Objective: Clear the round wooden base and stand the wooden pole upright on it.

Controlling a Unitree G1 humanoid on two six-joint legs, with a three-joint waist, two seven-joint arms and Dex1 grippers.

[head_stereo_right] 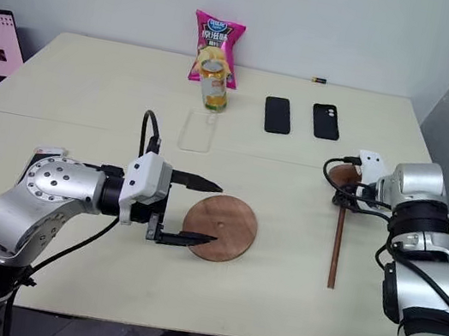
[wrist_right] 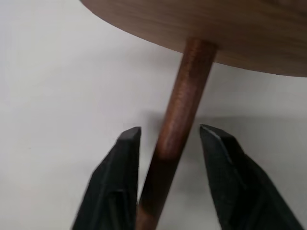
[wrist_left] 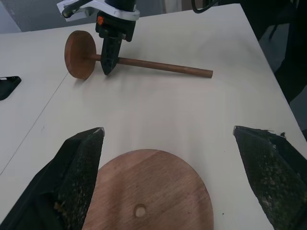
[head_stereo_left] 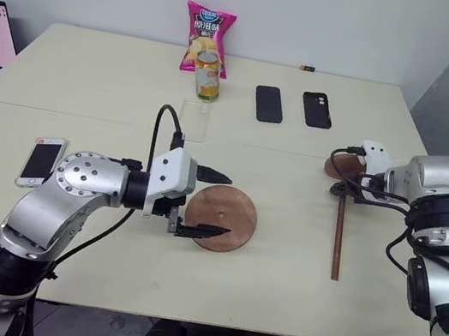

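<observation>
Pole: the wooden pole [head_stereo_left: 339, 240] lies flat on the table [head_stereo_left: 90, 92] at the right side, its disc end pointing away from the robot.
Right gripper: the right gripper [wrist_right: 169, 136] is down over the pole just behind the disc; the rod runs between the two fingers, a sliver of gap showing on each side, so jaws narrow, not yet pinching.
Base: the round wooden base [head_stereo_left: 220, 217] sits flat mid-table, nothing on it.
Left gripper: the left gripper [head_stereo_left: 210, 201] hovers at the base's left edge, jaws wide, holding nothing.
</observation>
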